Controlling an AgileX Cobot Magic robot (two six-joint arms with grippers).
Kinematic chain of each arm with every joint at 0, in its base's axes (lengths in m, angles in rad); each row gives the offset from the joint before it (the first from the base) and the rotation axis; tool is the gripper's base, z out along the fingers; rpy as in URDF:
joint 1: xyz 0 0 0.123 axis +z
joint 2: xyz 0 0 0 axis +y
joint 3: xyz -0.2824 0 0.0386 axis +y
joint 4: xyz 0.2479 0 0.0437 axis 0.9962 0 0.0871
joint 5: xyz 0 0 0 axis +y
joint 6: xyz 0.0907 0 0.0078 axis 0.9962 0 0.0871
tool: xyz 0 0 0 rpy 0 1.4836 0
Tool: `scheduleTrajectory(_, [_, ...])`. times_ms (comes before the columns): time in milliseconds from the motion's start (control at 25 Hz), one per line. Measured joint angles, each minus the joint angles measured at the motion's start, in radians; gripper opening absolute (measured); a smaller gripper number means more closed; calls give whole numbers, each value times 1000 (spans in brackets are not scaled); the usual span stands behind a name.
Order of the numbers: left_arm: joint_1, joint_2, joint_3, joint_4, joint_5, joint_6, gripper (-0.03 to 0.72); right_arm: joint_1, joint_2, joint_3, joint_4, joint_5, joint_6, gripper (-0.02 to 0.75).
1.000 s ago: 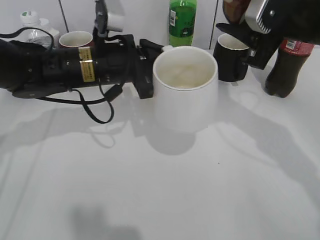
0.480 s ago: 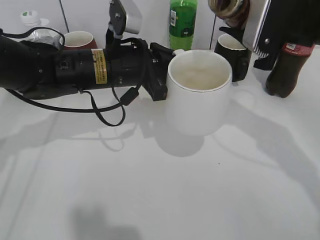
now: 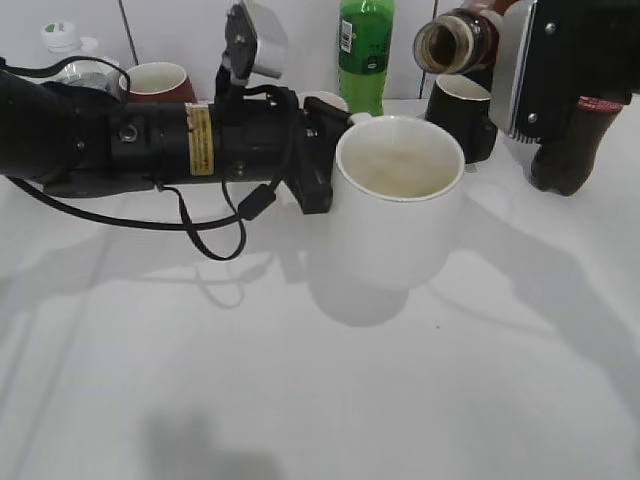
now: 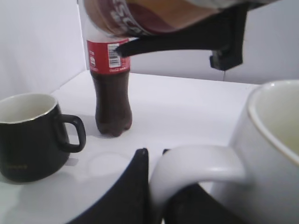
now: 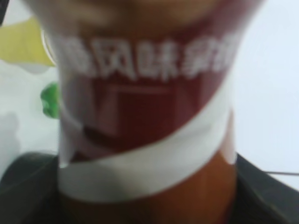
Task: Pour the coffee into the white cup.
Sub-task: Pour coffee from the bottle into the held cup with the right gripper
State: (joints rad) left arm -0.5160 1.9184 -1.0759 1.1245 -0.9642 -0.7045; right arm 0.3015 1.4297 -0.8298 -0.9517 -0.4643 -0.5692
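Note:
A large white cup [image 3: 398, 205] is held by its handle [image 4: 196, 161] in my left gripper [image 3: 318, 160], which is shut on it; the cup hangs well above the table. My right gripper [image 3: 545, 60] is shut on a coffee bottle [image 3: 455, 42] with a red and white label [image 5: 145, 107]. The bottle is tilted on its side, its open mouth facing left, above and behind the cup's far rim. No liquid shows leaving the mouth. The cup looks empty inside. In the left wrist view the bottle [image 4: 154, 16] hangs overhead.
A black mug [image 3: 462, 115] and a cola bottle [image 3: 572, 140] stand behind at the right. A green bottle [image 3: 364, 45] stands at the back middle, a red-brown cup [image 3: 152, 78] and a clear bottle [image 3: 62, 45] at the back left. A cable [image 3: 215, 235] hangs below my left arm.
My left gripper has carried the white cup to the right and slightly down. My right gripper has tipped the coffee bottle over, so its open mouth now shows above the cup.

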Motion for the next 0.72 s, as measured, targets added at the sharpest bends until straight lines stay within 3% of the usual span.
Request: scheduleTrajectory(720, [0,0,0,11,0,-1,51,0,0,0,0,8,-158,528])
